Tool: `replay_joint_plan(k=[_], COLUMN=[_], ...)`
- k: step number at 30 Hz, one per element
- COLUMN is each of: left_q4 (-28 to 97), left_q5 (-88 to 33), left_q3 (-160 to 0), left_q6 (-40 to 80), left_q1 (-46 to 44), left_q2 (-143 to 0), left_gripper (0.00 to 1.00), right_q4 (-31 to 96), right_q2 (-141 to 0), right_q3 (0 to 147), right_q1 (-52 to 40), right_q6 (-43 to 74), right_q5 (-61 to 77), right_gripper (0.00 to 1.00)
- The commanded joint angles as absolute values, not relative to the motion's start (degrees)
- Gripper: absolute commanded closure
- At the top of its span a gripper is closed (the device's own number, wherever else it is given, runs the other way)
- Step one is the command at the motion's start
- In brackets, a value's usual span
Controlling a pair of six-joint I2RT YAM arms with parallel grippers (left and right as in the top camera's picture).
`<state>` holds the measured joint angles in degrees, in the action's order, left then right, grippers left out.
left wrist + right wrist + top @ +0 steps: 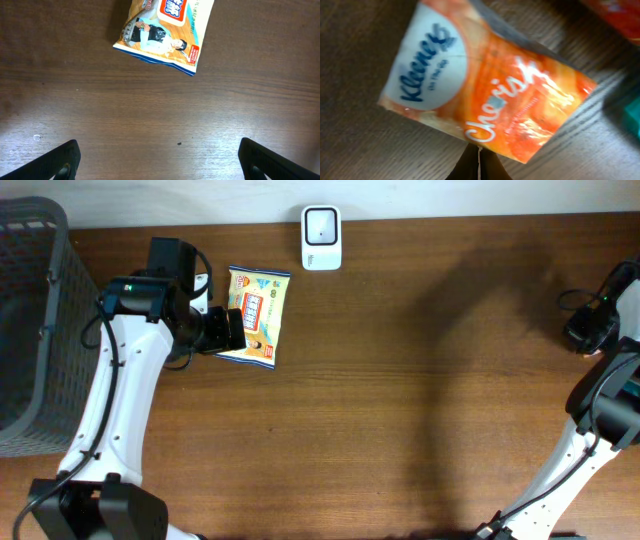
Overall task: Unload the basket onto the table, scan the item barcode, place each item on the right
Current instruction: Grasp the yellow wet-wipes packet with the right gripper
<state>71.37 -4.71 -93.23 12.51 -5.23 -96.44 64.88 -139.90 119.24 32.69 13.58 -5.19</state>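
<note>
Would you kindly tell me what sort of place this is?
Probably a mock shop checkout: a small white box-shaped scanner, a grey mesh basket and a colourful printed snack packet on a brown wooden table.

Mock shop checkout, going by the white barcode scanner (321,237) at the wooden table's (420,390) far edge, the grey mesh basket (35,330) (far left) and a packaged snack bag (257,316).
</note>
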Motion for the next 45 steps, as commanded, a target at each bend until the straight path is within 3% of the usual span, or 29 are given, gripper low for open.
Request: replay_joint_plan(k=[1,3,5,7,8,10,11,16,18,26,28,29,36,37,38,39,42,45], left_q4=[71.46,71.46,71.46,71.46,71.46,71.46,71.48,71.46,71.46,71.46,71.46,71.46,71.46,71.46,71.46,71.48,71.46,71.46], left_q5=[-5.15,-5.15,-5.15,-5.15,-5.15,-5.15,-5.15,-5.15,-5.15,-5.15,-5.15,-5.15,-5.15,-5.15,-5.15,-5.15,-5.15,-5.15], left_q3=[-93.47,-93.47,-93.47,-93.47,-93.47,-93.47,-93.47,-93.47,-93.47,-93.47,-93.47,-93.47,-93.47,-93.47,-93.47,-93.47,-93.47,-93.47], left_q6=[12.82,12.82,12.82,12.82,12.82,12.82,12.82,12.82,12.82,12.82,12.82,12.82,12.82,12.82,12.82,12.82,12.82,12.82], left_q1=[-5.13,-5.13,-5.13,-5.13,-5.13,-5.13,-5.13,-5.13,-5.13,-5.13,-5.13,-5.13,-5.13,-5.13,-5.13,-5.13,-5.13,-5.13], left_q2=[-96.47,-96.47,-96.47,-96.47,-96.47,-96.47,-96.47,-96.47,-96.47,-96.47,-96.47,-96.47,-96.47,-96.47,-96.47,-96.47,-96.47,-96.47], left_gripper=[0.01,0.01,0.01,0.01,0.01,0.01,0.01,0.01,0.01,0.01,0.01,0.01,0.01,0.01,0.01,0.01,0.01,0.01], right_q4=[69.34,73.91,75.29,75.29,75.26,73.56,69.97,52.64,51.13,49.82,48.51,46.96,42.39,42.59,42.61,42.68,46.04,60.66], right_q2=[-138.76,-138.12,-138.04,-138.12,-138.15,-138.50,-139.46,-146.56,-148.40,-148.68,-148.68,-148.68,-148.68,-148.68,-148.68,-148.68,-148.38,-143.76], right_q3=[127.07,135.11,139.15,138.74,138.37,137.10,136.00,135.13,135.13,124.68,121.67,120.86,119.79,119.52,119.07,119.02,119.11,119.33], right_q1=[32.25,30.85,27.81,21.54,17.06,6.98,-0.75,-20.99,-25.50,-32.16,-32.58,-33.01,-36.67,-36.62,-36.45,-36.25,-34.04,-29.08], right_q6=[13.76,12.56,4.82,4.47,4.45,4.47,6.44,28.14,35.24,46.52,47.11,47.13,48.53,48.51,48.49,48.47,45.52,38.79], right_q5=[-2.61,9.17,29.89,40.16,40.27,39.86,39.79,38.06,30.94,24.99,25.02,25.82,25.58,23.46,21.02,20.84,19.97,9.96], right_gripper=[0.96,0.93,0.78,0.59,0.37,0.06,0.01,0.01,0.01,0.01,0.30,0.34,0.34,0.47,0.87,0.96,0.96,0.96])
